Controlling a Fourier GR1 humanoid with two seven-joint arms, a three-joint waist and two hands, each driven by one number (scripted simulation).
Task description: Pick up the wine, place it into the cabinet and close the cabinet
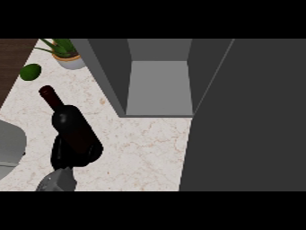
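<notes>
Our fingers (61, 152) are curled round the lower body of the wine (67, 119), pinching it between them and the thumb. Black on dark glass makes the exact line of each one hard to read. The left hand (76, 158) grips low on the bottle, we judge, so that the neck stays free and the base can be set down first. The neck slants up and away from us, toward the view's upper left.

The grey forearm (59, 180) comes in from the lower edge, left of centre. We cannot tell whether the base rests on the surface (142, 148) or hangs just above it. The right hand does not show.

The cabinet (159, 90) stands open to the right and further back, well apart from the bottle, with nothing visible inside. Its door (255, 117) is swung out toward us and fills the right side of the view, so the way in runs between the door and the cabinet's left wall. We think the bottle should travel right and forward, kept upright to clear that wall.

A plant (66, 51) and a green fruit (31, 72) sit at the far left, out of the path. Placing the bottle and closing the door are not yet done.
</notes>
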